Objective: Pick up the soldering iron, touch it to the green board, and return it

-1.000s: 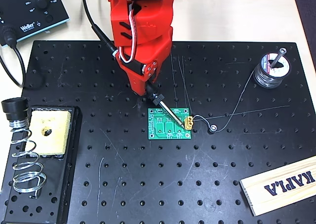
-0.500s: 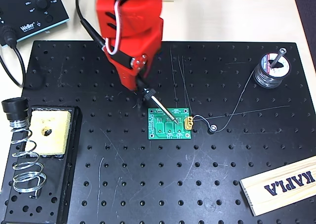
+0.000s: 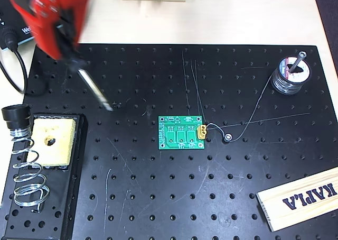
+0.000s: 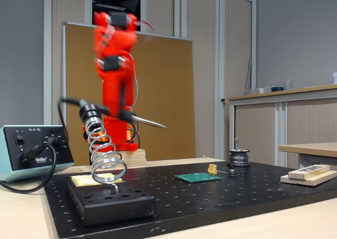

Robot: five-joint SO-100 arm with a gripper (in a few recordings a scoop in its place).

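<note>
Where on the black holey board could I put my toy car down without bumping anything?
The biggest bare patch of the black perforated board is the front middle, between the sponge stand and the wooden block, below the green board. It gets crowded at right, where wire runs from the solder spool, and at upper left, where the gripper carries the soldering iron.

Soldering iron (image 3: 94, 89) left of green board (image 3: 181, 134)

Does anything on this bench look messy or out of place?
A little. Thin solder wire trails loose from the spool across the black perforated board to the green board. The sponge has a dark hole. Nothing looks spilled or broken.
</note>
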